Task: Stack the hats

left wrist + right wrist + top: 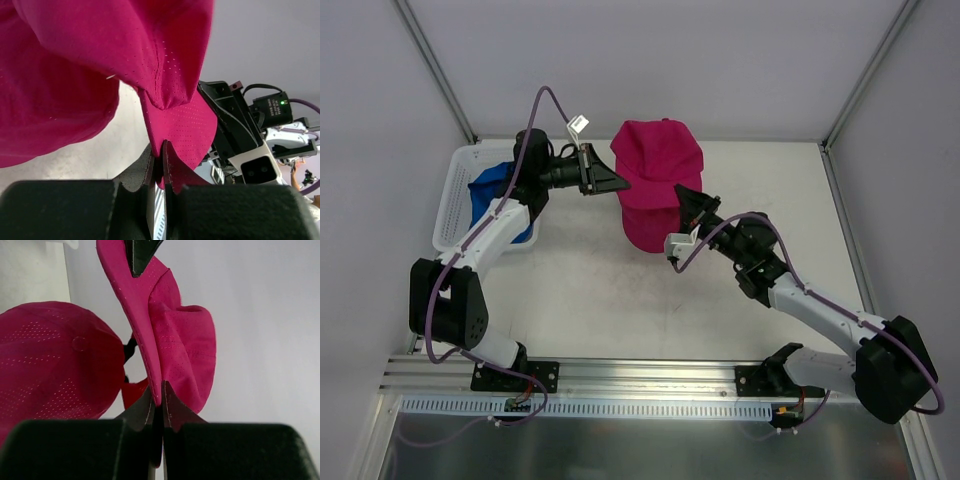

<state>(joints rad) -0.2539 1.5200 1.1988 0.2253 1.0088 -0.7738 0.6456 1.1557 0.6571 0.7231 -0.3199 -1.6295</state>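
A magenta-pink hat (658,158) hangs above the table, held between both grippers. My left gripper (618,185) is shut on its left edge, with the fabric pinched between the fingertips (162,152). My right gripper (686,196) is shut on its right edge (161,390). The held hat also shows in the right wrist view (55,365). A bright blue hat (492,186) lies in the basket, partly hidden by the left arm.
A white slatted basket (453,205) stands at the table's back left, under the left arm. Grey walls with metal posts close in the back and sides. An aluminium rail (640,375) runs along the near edge at the arm bases.
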